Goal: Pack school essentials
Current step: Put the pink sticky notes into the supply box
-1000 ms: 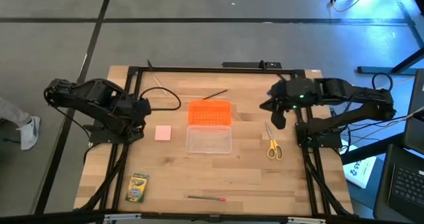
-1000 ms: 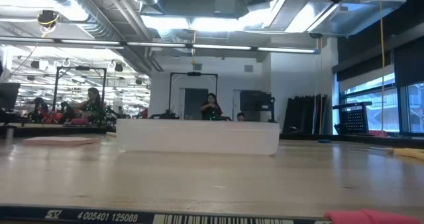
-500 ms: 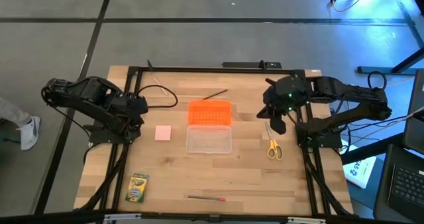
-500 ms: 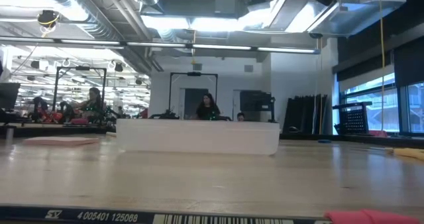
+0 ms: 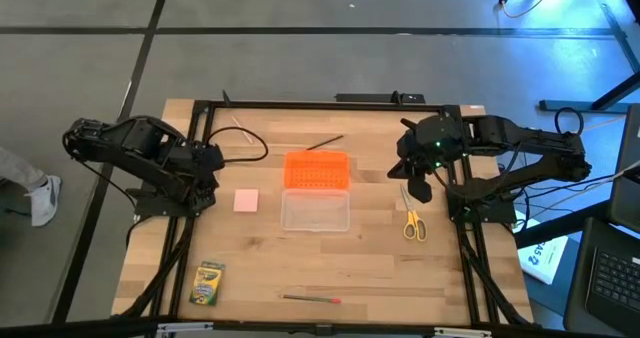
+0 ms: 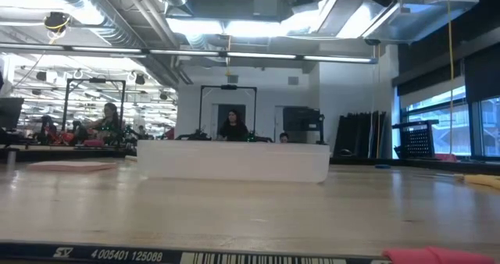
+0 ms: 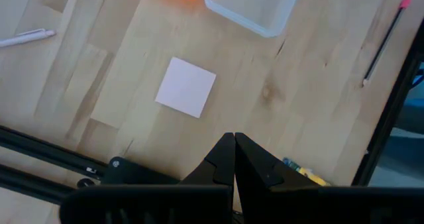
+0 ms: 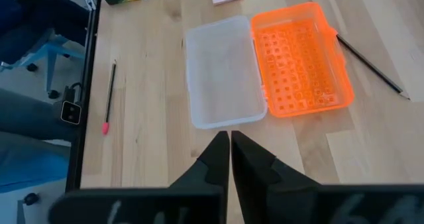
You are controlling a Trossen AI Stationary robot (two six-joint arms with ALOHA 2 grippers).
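Two grippers are seen with fingers pressed together, nothing held: right gripper [image 5: 421, 188] just above the yellow-handled scissors [image 5: 411, 220]; left gripper [image 5: 208, 168] beside the pale pink square block [image 5: 246, 200]. Crayon box [image 5: 207, 283] and red-tipped pencil [image 5: 311, 299] are laid near the front edge.

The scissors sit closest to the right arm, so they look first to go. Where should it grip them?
Probably across the closed blades, coming straight down: the scissors lie flat, blades toward the right hand, which hangs shut above their tip; the yellow handle loops point away.
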